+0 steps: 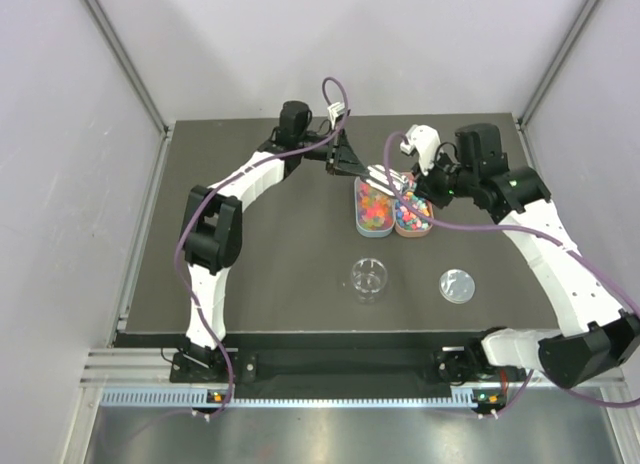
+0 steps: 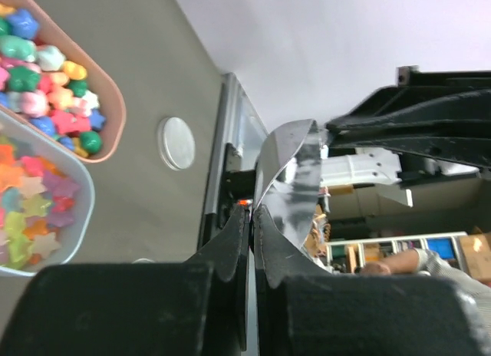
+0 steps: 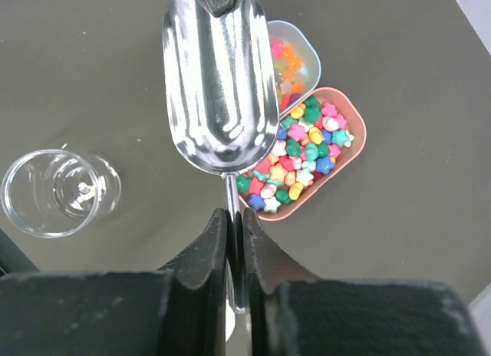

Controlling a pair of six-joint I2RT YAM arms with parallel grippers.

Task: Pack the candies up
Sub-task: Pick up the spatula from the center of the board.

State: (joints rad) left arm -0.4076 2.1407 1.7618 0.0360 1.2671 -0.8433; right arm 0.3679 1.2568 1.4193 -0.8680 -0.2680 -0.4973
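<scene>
Multicol. star candies [image 3: 303,153], opaque ones in pink tray [image 3: 359,133], transluc. ones in pale tray [image 3: 314,57] just beside

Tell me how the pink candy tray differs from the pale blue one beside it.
The salmon-pink oval plastic tray holds opaque, chunky candies in pink, green, blue and yellow. The pale blue oval plastic tray holds translucent star candies, mostly orange, yellow and pink. From above, the pink tray lies on the right, the blue on the left. Both are rounded oblongs, well filled, lying side by side.
</scene>
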